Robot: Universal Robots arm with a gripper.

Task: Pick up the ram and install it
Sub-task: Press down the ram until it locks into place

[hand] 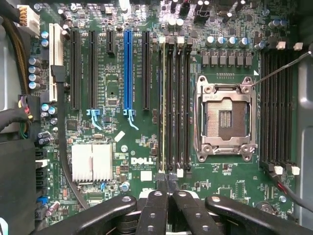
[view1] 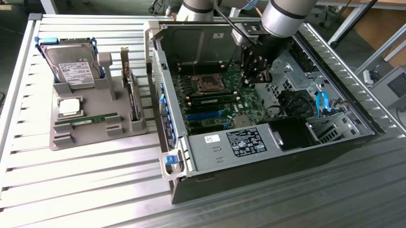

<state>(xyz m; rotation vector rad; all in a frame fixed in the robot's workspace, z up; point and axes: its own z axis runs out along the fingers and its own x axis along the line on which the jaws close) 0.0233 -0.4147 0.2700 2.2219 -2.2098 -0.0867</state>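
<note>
Your claw [hand: 166, 196] hovers over the motherboard [hand: 117, 88] inside the open computer case [view1: 190, 156], fingers pressed together with nothing between them. Just beyond the fingertips, one ram [hand: 163, 107] stick appears already seated in the slot bank beside the empty CPU socket [hand: 224, 120]. A second ram stick [view1: 85, 121] lies well away on the grey parts holder [view1: 95, 102], so installation looks partly complete. Near the fingertips, the board reads "DELL".
</note>
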